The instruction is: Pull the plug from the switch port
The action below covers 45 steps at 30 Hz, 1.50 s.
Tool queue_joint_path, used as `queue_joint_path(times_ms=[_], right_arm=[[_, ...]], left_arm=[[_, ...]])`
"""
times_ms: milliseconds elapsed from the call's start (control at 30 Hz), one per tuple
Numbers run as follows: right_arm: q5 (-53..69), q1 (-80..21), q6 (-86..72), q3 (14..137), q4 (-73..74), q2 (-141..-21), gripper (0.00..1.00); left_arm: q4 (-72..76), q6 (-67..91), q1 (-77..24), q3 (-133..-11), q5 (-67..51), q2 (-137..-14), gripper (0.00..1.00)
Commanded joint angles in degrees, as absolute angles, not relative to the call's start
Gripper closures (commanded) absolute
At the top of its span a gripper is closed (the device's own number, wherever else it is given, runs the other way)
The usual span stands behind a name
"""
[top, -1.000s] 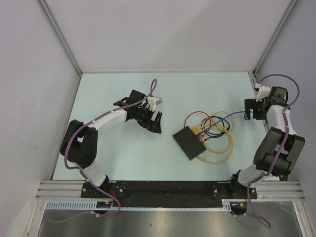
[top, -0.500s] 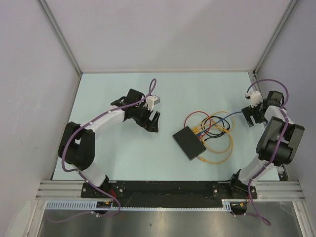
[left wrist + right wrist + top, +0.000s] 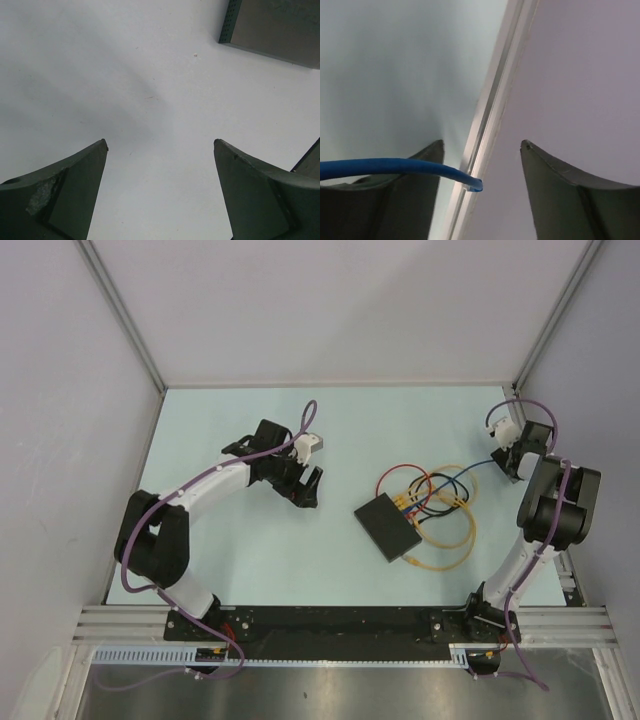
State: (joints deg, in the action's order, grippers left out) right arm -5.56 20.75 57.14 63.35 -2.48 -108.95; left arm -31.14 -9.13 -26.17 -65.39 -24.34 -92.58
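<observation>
1. Switch (image 3: 388,526) lies right of centre on the pale worktop (image 3: 250,570), the one surface that carries everything here.
2. Two arms: the left arm (image 3: 200,490) reaches over the middle-left, and the right arm (image 3: 555,510) is folded up at the far right by the wall.
3. One switch: a flat black box turned at an angle, with its sockets on the far-right edge. It looks light and smooth, so a tug would probably slide it. Pressing down on its flat top should hold it.
4. Two end effectors.
   - The left end effector (image 3: 310,490) (image 3: 160,142) hovers left of the switch, fingers wide apart, holding nothing.
   - The right end effector (image 3: 505,458) (image 3: 481,142) is near the far-right corner, fingers also apart. The free end of the blue cable (image 3: 480,468) (image 3: 385,166) lies across one finger, unclamped.
5. Cables (image 3: 445,530) in four colours (yellow, blue, red, black) loop just right of the switch. How many separate runs there are cannot be told. They look soft and springy, so hauling on one would likely drag the box rather than free anything.
6. Plugs (image 3: 402,504): yellowish ones sit at the socket edge, too small to count. Each is probably hard and latched, so take it by its body, tight against the socket, never by the cord.
</observation>
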Motion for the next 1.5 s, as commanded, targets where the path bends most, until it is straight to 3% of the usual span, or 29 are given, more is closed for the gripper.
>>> queue_joint_path(times_ms=[0, 33, 133, 267, 467, 567, 967, 1033, 1100, 1133, 1300, 1467], right_arm=[[-9.2, 21.1, 60.6, 62.8, -4.7, -113.5, 0.44], [-9.5, 21.1, 60.7, 62.8, -4.0, -113.6, 0.61], [-9.8, 21.8, 60.2, 62.8, -0.8, -113.6, 0.83], [-8.9, 22.9, 58.3, 62.8, 2.9, -111.9, 0.97], [-4.1, 21.1, 52.6, 61.6, 3.8, -101.3, 1.0], [-4.3, 17.9, 57.1, 56.0, -1.6, -96.5, 1.0], [-5.3, 9.3, 57.8, 46.6, -0.4, -86.8, 1.0], [-5.9, 8.4, 55.4, 46.7, 2.6, -86.6, 0.85], [-5.4, 7.1, 54.6, 46.8, 5.3, -86.5, 0.56], [-5.1, 6.8, 54.0, 46.9, 8.8, -86.5, 0.51], [-1.9, 7.2, 49.6, 48.2, 19.1, -81.8, 0.34], [15.1, 8.8, 51.1, 49.7, 35.9, -71.7, 0.34]], left_arm=[[-31.3, -10.9, -26.0, -66.4, -23.7, -90.4, 0.07], [-31.4, -11.0, -25.9, -66.3, -23.7, -90.5, 0.06], [-31.0, -10.9, -25.9, -66.2, -23.8, -90.6, 0.07], [-30.4, -10.5, -25.9, -65.7, -24.1, -90.9, 0.06], [-29.5, -9.7, -25.9, -64.9, -25.0, -91.1, 0.06], [-29.0, -9.3, -25.9, -64.2, -25.4, -90.8, 0.06], [-27.1, -8.4, -25.9, -60.6, -26.5, -88.2, 0.06], [-27.1, -8.4, -25.9, -59.8, -26.5, -87.6, 0.06], [-26.9, -8.4, -25.9, -59.2, -26.7, -87.0, 0.06], [-26.8, -8.2, -25.9, -59.0, -26.9, -86.8, 0.06], [-25.3, -5.4, -25.9, -57.2, -27.9, -85.3, 0.06], [-23.5, -3.4, -25.9, -55.3, -29.7, -84.0, 0.07]])
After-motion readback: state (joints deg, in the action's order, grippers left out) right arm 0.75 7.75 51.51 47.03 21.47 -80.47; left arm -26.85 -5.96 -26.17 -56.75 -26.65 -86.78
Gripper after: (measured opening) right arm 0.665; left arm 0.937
